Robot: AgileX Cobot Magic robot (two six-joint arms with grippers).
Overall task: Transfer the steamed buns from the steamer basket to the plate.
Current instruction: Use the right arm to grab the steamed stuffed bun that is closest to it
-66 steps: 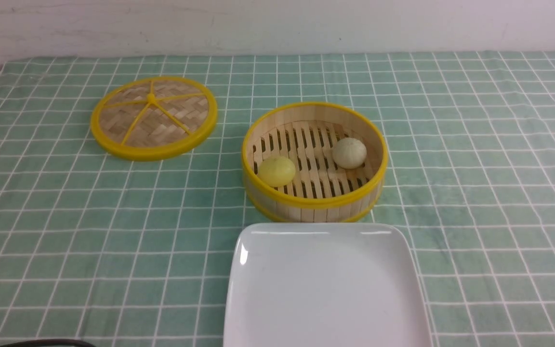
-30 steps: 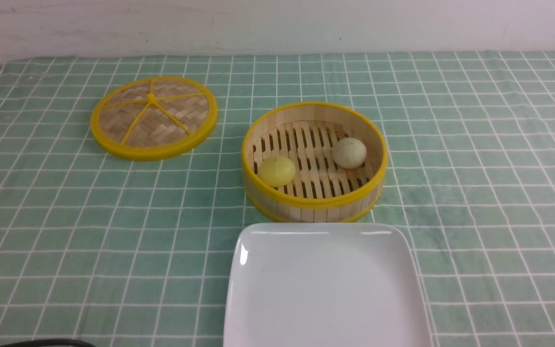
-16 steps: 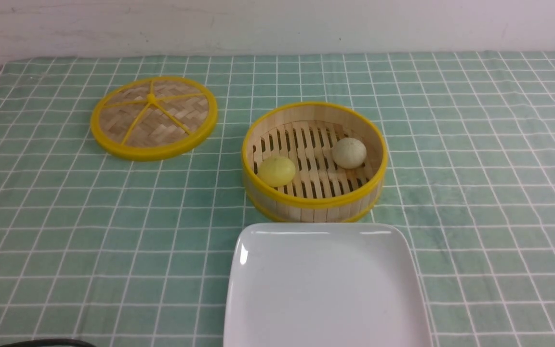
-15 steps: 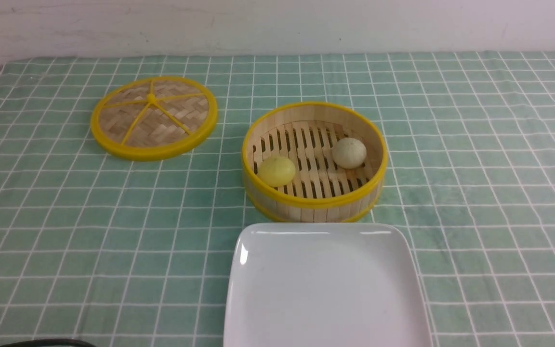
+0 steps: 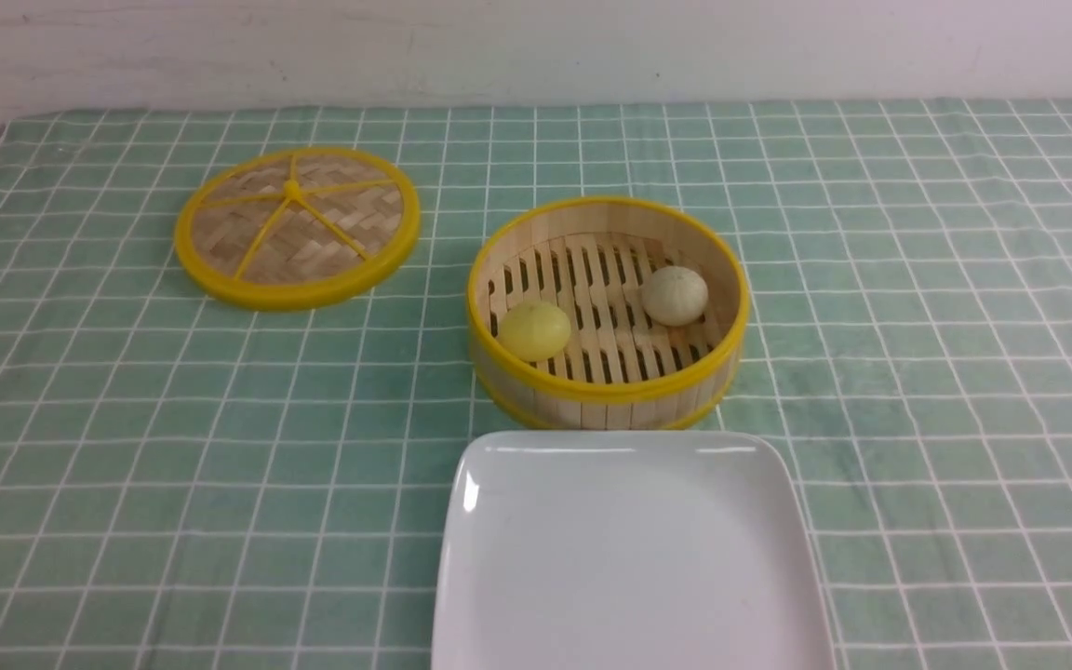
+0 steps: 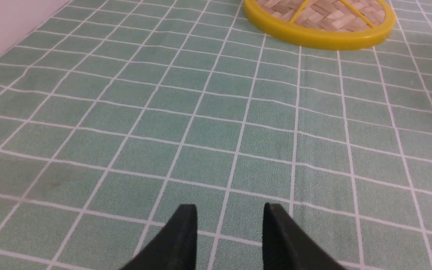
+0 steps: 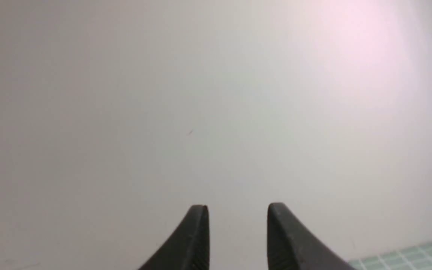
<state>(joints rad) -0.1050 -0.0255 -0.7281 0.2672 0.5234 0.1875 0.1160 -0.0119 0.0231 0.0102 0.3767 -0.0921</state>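
ideally, bring the left black claw, parted and holding nothing, above the pale yellow domed bun at the round bamboo basket's eight o'clock, then descend straight.

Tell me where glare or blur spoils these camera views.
Front view: sharp overall, with small white glare streaks on the plate; left wrist view: cloth clear, claw tips dark and soft; right wrist view: wall hazy, pinkish bright patch, cloth blurred.
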